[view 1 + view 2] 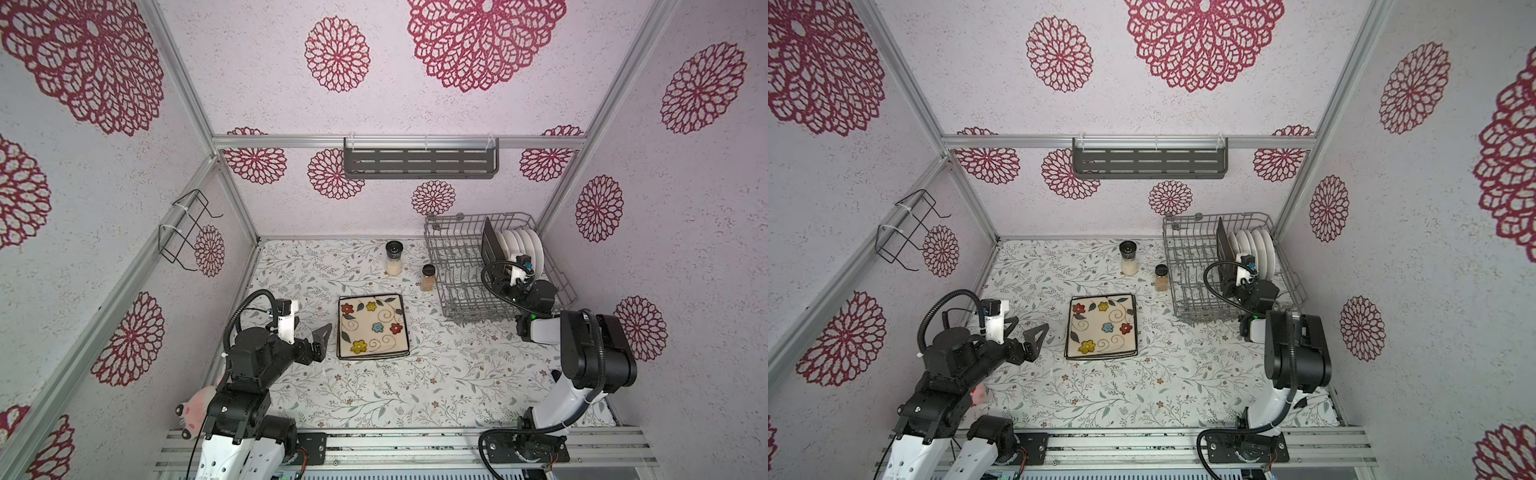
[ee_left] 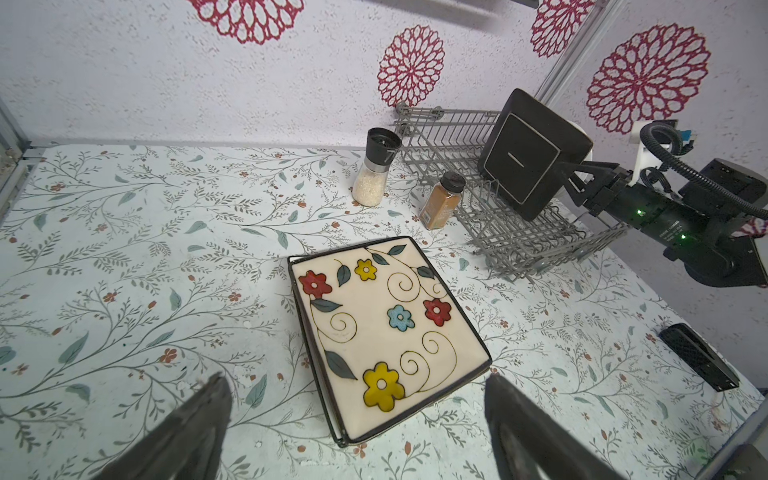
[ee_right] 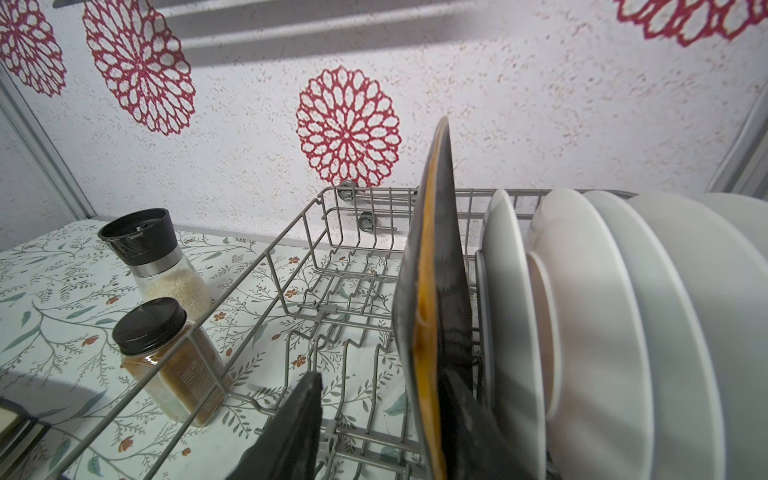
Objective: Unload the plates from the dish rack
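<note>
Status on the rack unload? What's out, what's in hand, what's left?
Done: a stack of cream floral plates lies flat on the table, beside the open, empty left gripper. In hand: the right gripper straddles the black square plate standing in the dish rack, with a gap at one jaw, so not yet gripped. Left: that plate and the row of white round plates next to it.

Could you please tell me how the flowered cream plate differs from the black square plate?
The flowered cream plate lies flat and face up outside the dish rack; the black square plate stands on edge inside it. Nothing grips the cream plate; the black plate sits between the right end effector's jaws. Both are rounded squares.
</note>
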### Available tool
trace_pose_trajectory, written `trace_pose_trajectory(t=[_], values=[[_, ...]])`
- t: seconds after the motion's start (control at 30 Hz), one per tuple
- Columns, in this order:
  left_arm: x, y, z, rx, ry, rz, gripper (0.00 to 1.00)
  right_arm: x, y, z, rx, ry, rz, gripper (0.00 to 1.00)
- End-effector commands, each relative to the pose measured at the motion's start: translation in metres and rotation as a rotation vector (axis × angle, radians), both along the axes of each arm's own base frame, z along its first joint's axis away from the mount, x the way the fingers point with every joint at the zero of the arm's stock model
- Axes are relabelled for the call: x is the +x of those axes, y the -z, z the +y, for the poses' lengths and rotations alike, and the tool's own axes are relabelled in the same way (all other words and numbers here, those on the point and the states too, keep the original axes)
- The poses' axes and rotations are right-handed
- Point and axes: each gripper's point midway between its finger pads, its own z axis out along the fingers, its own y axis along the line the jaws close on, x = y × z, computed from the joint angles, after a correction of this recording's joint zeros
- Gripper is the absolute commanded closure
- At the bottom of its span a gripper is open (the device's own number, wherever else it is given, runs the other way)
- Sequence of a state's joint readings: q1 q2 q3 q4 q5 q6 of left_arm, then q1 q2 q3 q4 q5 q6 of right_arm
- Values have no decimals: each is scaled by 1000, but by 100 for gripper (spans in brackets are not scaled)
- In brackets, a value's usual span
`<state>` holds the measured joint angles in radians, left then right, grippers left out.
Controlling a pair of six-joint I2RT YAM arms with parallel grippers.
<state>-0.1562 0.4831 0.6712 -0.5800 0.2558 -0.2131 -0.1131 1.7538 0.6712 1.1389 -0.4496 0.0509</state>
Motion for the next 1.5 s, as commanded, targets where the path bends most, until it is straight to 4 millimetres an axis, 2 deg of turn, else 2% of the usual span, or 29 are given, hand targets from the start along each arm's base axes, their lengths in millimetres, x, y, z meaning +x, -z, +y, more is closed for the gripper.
trace_pose_trajectory(t=[0.0, 0.53, 1.0, 1.3, 1.47], values=[[5, 0, -2, 20, 14, -11, 3, 8, -25, 3, 6, -24, -87, 55], [7, 3, -2, 21, 16, -2, 3, 29, -22, 15, 6, -67, -87, 71], [8, 3, -1, 21, 12, -4, 3, 36, -22, 19, 1, -78, -82, 84], [7, 0, -1, 16, 17, -13, 3, 33, -40, 28, -27, -90, -97, 89], [4, -4, -2, 11, 24, -34, 3, 30, -63, 31, -44, -79, -129, 91]])
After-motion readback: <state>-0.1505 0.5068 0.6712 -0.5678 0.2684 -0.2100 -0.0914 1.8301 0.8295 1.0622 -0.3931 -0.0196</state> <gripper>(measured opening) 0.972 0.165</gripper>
